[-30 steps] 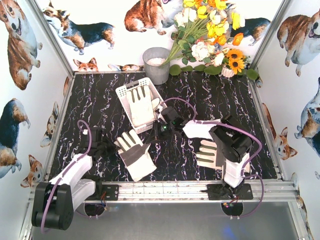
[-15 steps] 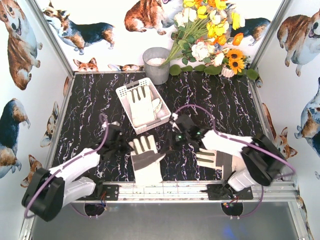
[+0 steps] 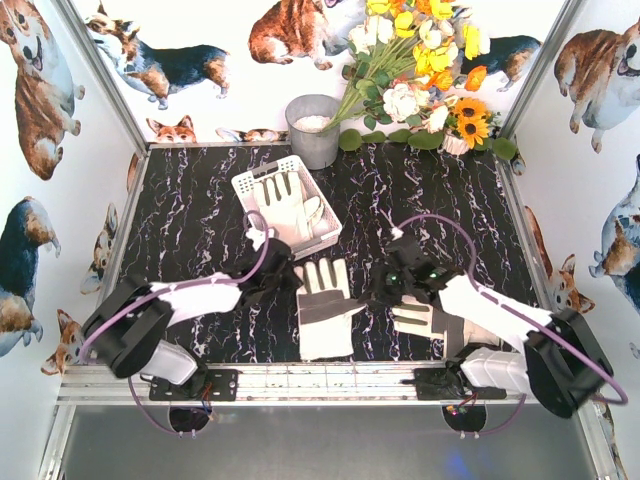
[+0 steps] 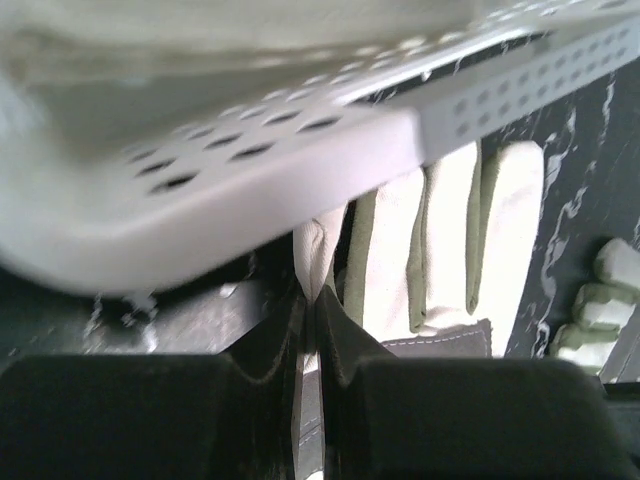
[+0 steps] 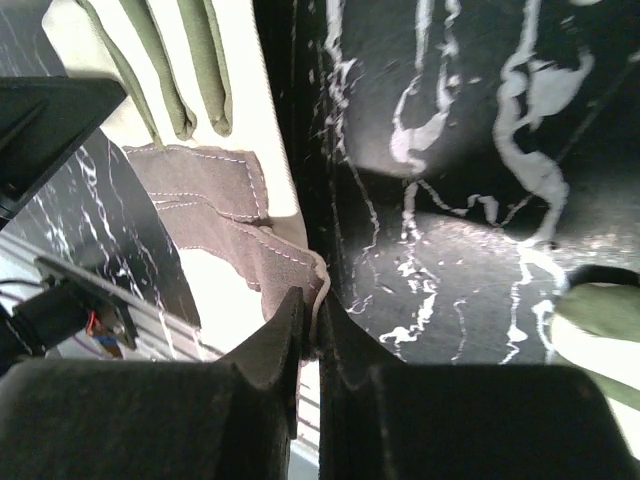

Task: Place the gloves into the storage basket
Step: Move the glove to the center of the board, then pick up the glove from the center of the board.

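- One glove (image 3: pixel 283 205) lay inside the basket (image 3: pixel 245 185), toward the back of the table (image 3: pixel 190 220).
- I saw a second glove (image 3: pixel 325 300) stretched between both grippers, just in front of the basket.
- My left gripper (image 3: pixel 290 283) had its fingers clamped together on that glove's cream left edge, the basket's perforated corner close above it in the wrist view.
- My right gripper (image 3: pixel 375 295) pinched shut on the grey patch at the opposite edge.
- A third glove (image 3: pixel 418 318) lay flat, partly beneath the right arm (image 3: pixel 490 315).
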